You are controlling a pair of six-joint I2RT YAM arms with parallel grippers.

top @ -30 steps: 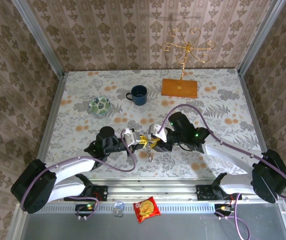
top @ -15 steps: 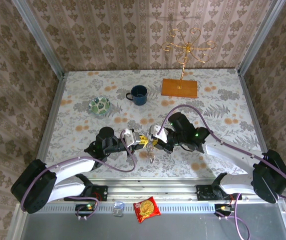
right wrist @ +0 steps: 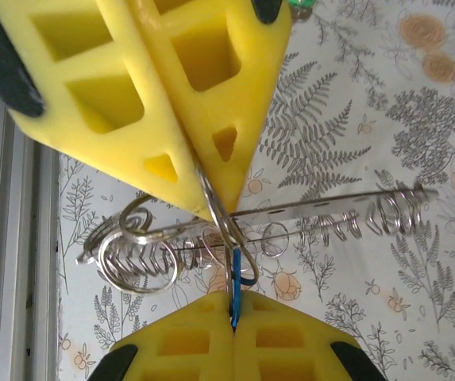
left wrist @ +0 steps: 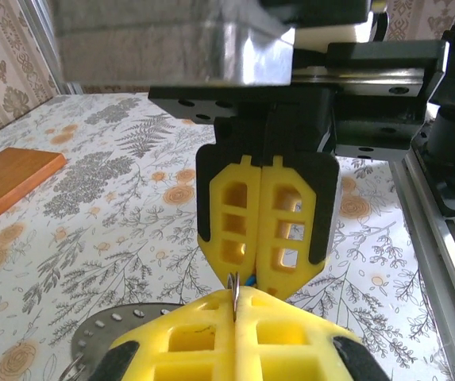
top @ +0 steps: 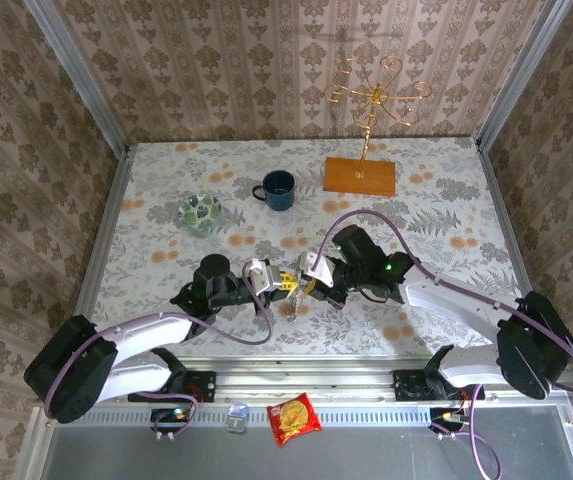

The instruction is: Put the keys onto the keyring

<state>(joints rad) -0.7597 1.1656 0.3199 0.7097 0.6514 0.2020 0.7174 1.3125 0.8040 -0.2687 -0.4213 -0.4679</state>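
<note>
Flat dark grey metal keyring (right wrist: 314, 207), coiled wire edge, pinched in closed yellow plastic left gripper (right wrist: 212, 202), tiny blue-headed key (right wrist: 235, 282) just under keyring, clamped by closed right gripper (right wrist: 233, 321)

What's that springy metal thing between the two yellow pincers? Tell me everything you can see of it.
That is the keyring. It looks like dull grey metal. From the right wrist it is seen edge-on, as a thin flat band with wire coils wound along it and small loose rings bunched at one end. It lies nearly level and seems to be lifted off the table. The left pincer is shut on one of its wire loops, and the right pincer holds a blue key against that loop.
</note>
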